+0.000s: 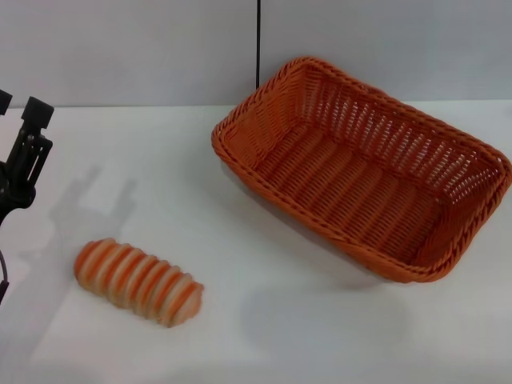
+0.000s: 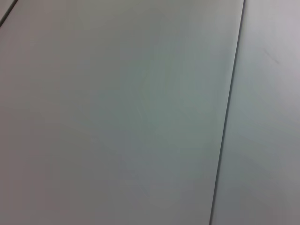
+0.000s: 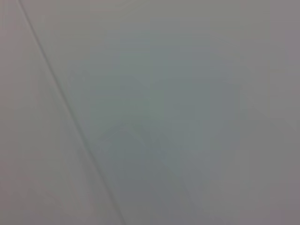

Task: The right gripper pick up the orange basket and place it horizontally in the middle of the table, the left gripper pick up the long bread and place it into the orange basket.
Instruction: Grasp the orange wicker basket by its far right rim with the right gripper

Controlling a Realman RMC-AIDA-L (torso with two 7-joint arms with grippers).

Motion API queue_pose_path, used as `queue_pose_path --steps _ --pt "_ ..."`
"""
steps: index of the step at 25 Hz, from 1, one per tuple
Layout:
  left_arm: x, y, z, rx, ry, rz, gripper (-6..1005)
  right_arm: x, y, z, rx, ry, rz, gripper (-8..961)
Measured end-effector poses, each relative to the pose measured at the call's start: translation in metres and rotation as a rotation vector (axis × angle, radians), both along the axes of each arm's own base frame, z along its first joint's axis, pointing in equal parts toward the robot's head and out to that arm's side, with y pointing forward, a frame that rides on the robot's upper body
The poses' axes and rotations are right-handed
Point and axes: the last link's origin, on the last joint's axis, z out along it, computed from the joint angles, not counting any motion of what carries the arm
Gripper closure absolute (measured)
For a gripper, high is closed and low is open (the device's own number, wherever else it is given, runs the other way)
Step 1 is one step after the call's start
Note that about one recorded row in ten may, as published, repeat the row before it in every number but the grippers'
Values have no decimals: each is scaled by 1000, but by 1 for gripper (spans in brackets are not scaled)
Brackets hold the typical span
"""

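The orange basket (image 1: 364,172) rests on the white table (image 1: 264,328) at the right, empty and lying at a slant to the table's edge. At the front left lies the long bread (image 1: 138,282), striped orange and cream, well apart from the basket. My left gripper (image 1: 19,106) hangs at the far left edge of the head view, above and behind the bread, open with nothing between its fingers. The right gripper is out of view. Both wrist views show only plain grey panels.
A grey wall (image 1: 128,48) with a dark vertical seam (image 1: 258,44) rises behind the table. The left gripper's shadow (image 1: 92,204) falls on the tabletop between the gripper and the bread.
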Motion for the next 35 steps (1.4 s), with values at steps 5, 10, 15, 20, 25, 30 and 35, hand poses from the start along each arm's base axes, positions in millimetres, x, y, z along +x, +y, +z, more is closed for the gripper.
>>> queue_pose_path --steps 5,10,15,20,25,30,35 --pt "1 1 -1 -2 -1 -1 345 -34 19 18 -182 -112 -34 392" --pt "1 2 -2 -5 -4 4 344 -58 37 14 -395 -316 -78 392" --pt "3 4 -3 -12 -2 -5 344 -63 53 -7 -532 -528 -161 392" --pt "3 4 -4 -16 -4 -2 343 -59 64 -33 -621 -703 -242 393" --pt "3 4 -7 -26 -8 3 343 -55 70 -59 -645 -799 -263 393" --pt "4 3 -8 -34 -7 3 343 -51 74 -70 -630 -815 -263 394" --pt "3 4 -9 -38 -6 5 342 -43 76 -77 -606 -799 -281 394"
